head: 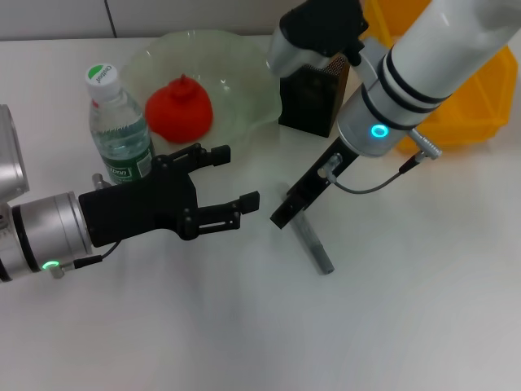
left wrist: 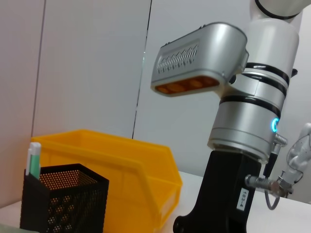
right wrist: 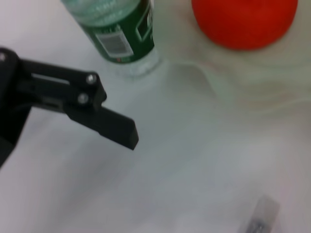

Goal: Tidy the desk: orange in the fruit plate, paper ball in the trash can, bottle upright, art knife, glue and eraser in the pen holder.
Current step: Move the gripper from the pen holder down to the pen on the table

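The bottle (head: 119, 122) stands upright on the desk (head: 244, 326), just behind my left gripper (head: 238, 176), which is open and holds nothing. The orange (head: 179, 107) sits in the fruit plate (head: 244, 65). A slim grey stick (head: 313, 243), the art knife by its look, lies flat on the desk. The black end of my right gripper (head: 282, 217) hangs right at the stick's far end. In the left wrist view, a white-and-green stick (left wrist: 34, 162) stands in the pen holder (left wrist: 68, 204). The trash can (head: 460, 98) is behind it. Paper ball and eraser are out of view.
The right arm (head: 423, 57) reaches over the pen holder (head: 313, 98) and the trash can from the back right. In the right wrist view, a finger (right wrist: 116, 128) of the left gripper is near the bottle (right wrist: 119, 29) and the orange (right wrist: 243, 22).
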Controlling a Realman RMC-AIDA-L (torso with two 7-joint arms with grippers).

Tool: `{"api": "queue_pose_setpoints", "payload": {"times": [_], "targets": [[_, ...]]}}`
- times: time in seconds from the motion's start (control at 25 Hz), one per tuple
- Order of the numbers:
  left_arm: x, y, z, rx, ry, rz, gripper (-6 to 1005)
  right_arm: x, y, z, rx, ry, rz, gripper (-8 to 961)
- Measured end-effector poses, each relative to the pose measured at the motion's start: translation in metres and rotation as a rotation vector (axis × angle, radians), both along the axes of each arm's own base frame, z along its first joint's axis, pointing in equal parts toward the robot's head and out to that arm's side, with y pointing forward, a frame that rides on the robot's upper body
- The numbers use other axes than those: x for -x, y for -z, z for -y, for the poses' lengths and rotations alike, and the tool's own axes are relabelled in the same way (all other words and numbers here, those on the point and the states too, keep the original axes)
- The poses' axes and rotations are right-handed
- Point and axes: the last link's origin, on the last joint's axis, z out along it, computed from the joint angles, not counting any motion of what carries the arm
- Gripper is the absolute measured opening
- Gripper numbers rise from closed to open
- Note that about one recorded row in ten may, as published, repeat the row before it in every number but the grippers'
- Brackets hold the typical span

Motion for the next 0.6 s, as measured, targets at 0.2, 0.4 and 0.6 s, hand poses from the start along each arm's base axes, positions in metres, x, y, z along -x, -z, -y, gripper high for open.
{"api": "queue_pose_setpoints", "payload": {"times": [0.2, 0.4, 0.6], "targets": [[0.0001, 0.0007, 0.0007, 0.001, -0.002, 0.003, 840, -0.0032, 0.0047, 0.0012, 0.0, -0.003, 0.026, 762], [0.0001, 0.0007, 0.0007, 0.0, -0.002, 0.003, 840, -0.007, 0.0064, 0.0031, 0.003, 0.002, 0.038, 762], [-0.0009, 0.001, 0.0002, 0.003, 0.001, 0.003, 840, -0.0099, 0.0093, 0.0061, 0.017, -0.01, 0.062, 756]]}}
